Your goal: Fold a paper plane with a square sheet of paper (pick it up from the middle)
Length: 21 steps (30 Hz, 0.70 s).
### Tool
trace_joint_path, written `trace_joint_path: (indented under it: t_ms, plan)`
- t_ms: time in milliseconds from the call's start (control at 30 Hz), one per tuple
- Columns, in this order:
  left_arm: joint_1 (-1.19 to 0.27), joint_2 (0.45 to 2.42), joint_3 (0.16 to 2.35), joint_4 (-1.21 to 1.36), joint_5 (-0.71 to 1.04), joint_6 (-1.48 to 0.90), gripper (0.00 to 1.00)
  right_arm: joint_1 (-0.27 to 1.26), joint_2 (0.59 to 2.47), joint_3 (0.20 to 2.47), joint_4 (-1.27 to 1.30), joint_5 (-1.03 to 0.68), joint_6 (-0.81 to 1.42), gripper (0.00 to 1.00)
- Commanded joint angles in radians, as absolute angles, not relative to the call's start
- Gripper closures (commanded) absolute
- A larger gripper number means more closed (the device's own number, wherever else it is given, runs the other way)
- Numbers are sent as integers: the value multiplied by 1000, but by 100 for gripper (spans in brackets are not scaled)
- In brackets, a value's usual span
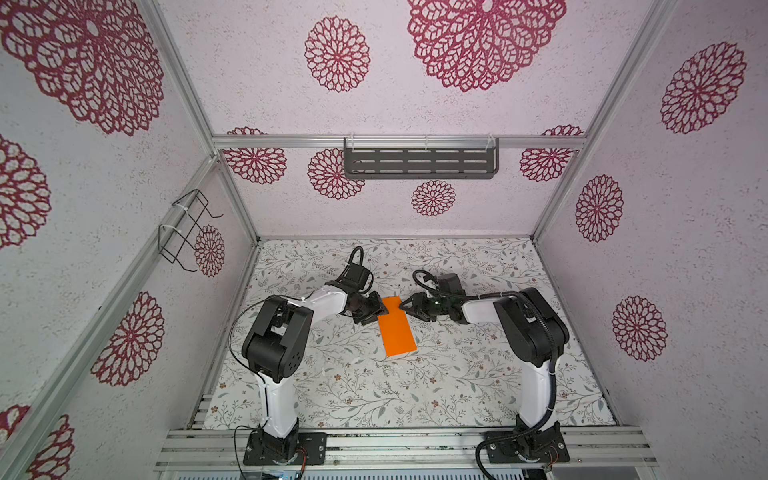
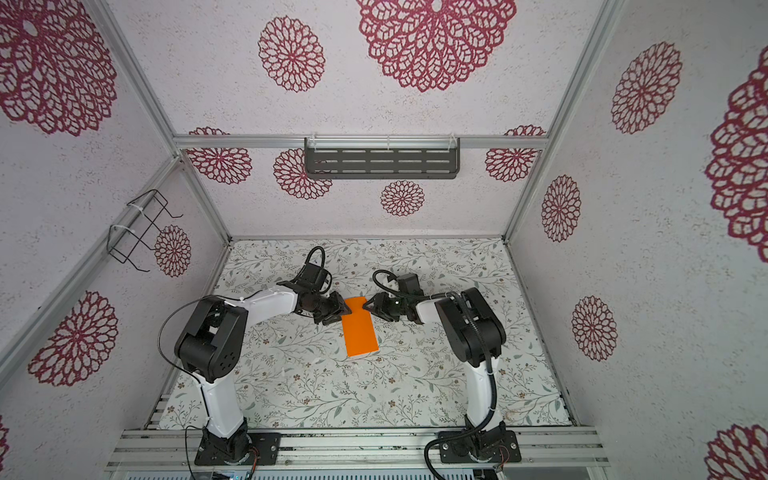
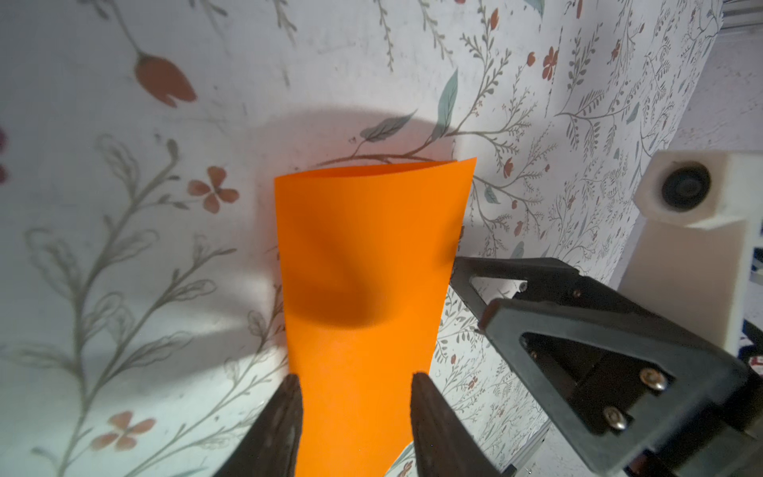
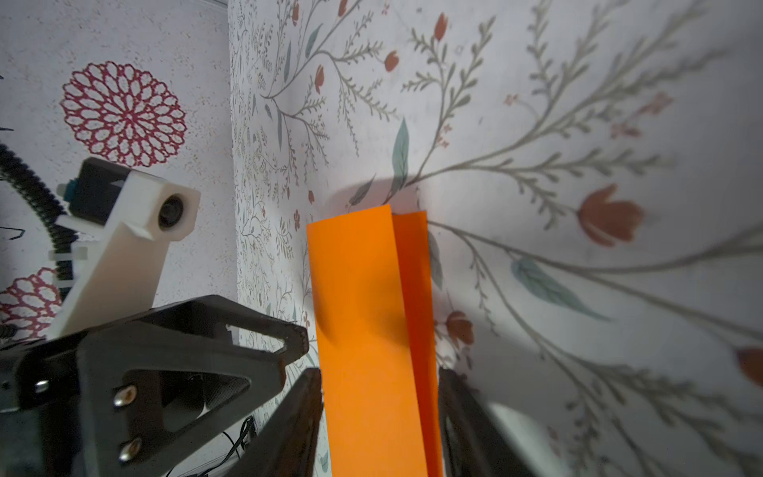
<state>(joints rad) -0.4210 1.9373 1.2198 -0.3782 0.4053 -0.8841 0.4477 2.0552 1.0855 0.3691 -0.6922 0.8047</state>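
Sheet of paper [image 1: 397, 328], bright orange and folded double into a long strip, lies on the flowered table [image 1: 374, 395] with one end between the two grippers and the rest running away from them toward the arm bases. The left gripper [image 3: 355, 376] has its jaws partly apart, a finger at each long edge of the strip. The right gripper [image 4: 377, 371] flanks the strip likewise. Whether either actually pinches the paper cannot be told.
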Motion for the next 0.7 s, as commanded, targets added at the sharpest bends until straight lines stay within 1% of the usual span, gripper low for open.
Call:
trace_joint_path:
  t_ms: [0,200,367,533,567,667]
  plan:
    - [-413,1898,1213,-367,394,-888,54,443,2058,1113,388,-749,791,51]
    - [-414,1912,1225,-361,409,-884,54,444,2061,1103,423,-828,807,53]
    - [-413,1941,1247,-354,443,-868,55,445,2054,1056,539,-891,892,54]
    - [-413,1954,1256,-367,435,-859,57,444,2054,1025,567,-901,905,56]
    - [-413,1992,1254,-367,432,-858,57,444,2055,1022,567,-904,905,56]
    - [-413,2001,1242,-363,423,-863,58,446,2056,1011,574,-913,905,57]
